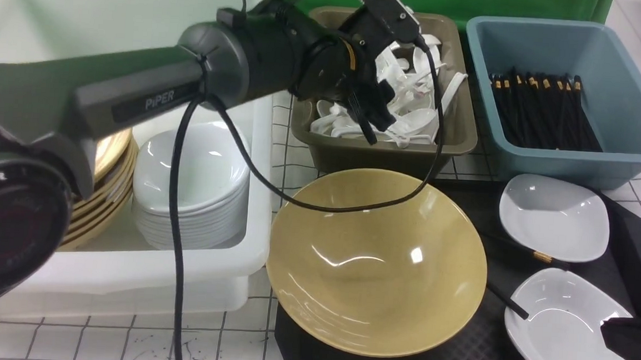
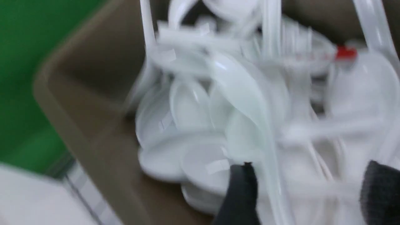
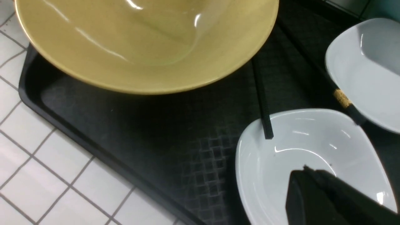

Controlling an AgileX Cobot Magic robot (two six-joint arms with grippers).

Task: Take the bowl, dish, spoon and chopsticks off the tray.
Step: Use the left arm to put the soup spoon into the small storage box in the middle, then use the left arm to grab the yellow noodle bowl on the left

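Left tool (image 1: 376,125): upper centre of the front view, hanging over the olive-brown tub (image 1: 377,155). I see its two dark fingers (image 2: 242,190) standing wide apart and nothing gripped between them, though the wrist view is blurred.
Right tool (image 3: 307,175): lower right of the front view, poised over the near white dish (image 1: 562,328). Its fingers are clenched into one wedge and carry nothing.
White spoons (image 1: 413,113): heaped in the olive-brown tub under my left tool; I cannot tell one from another.
Bowl (image 1: 376,261): mustard-yellow and empty, on the left part of the tray (image 1: 510,358).
Chopsticks (image 1: 543,257): on the tray. One lies between the two dishes, and the other's end rests over the near dish's rim.
Far white dish (image 1: 555,216): on the tray, at its upper right.
Blue tub (image 1: 625,109): upper right, holding black chopsticks.
White bin (image 1: 126,268): left, holding stacked white dishes and yellow bowls.
Table (image 1: 121,346): white tile under everything.
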